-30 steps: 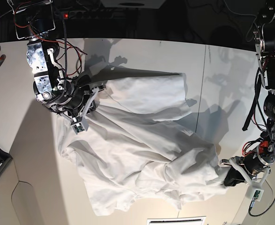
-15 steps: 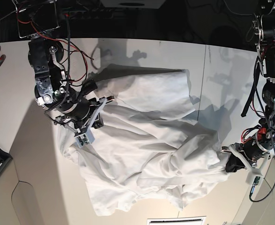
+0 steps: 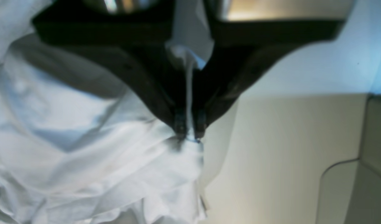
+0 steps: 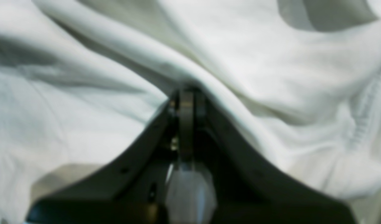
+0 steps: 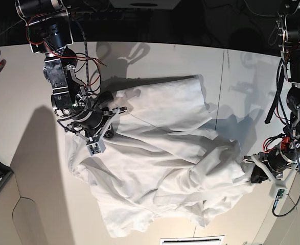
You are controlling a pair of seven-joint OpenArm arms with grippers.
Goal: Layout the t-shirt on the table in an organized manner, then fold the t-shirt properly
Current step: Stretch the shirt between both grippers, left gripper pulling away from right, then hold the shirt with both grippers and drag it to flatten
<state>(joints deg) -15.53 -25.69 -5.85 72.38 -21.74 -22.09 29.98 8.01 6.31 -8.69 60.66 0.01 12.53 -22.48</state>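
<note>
The plain white, wrinkled cotton t-shirt (image 5: 155, 158) lay bunched across the middle of the wide matte white desk (image 5: 27, 92), not yet spread flat. The left pincer (image 3: 189, 132) was clamped on a fabric edge; the right pincer (image 4: 186, 102) was closed against a fold. Layout remained incomplete; folding had not begun.

Two arms, dark metal links, silvery bracket plates with screw heads. Right arm (image 5: 63, 87): exposed red and black wires looping down its upper links, coiled black cable alongside, white printed brackets near wrist. Left arm (image 5: 297, 102): black cylindrical motor housings, thick black cable, red wiring at wrist. Gripper fingers (image 4: 140, 152) matte black, tapering to narrow tips.
</note>
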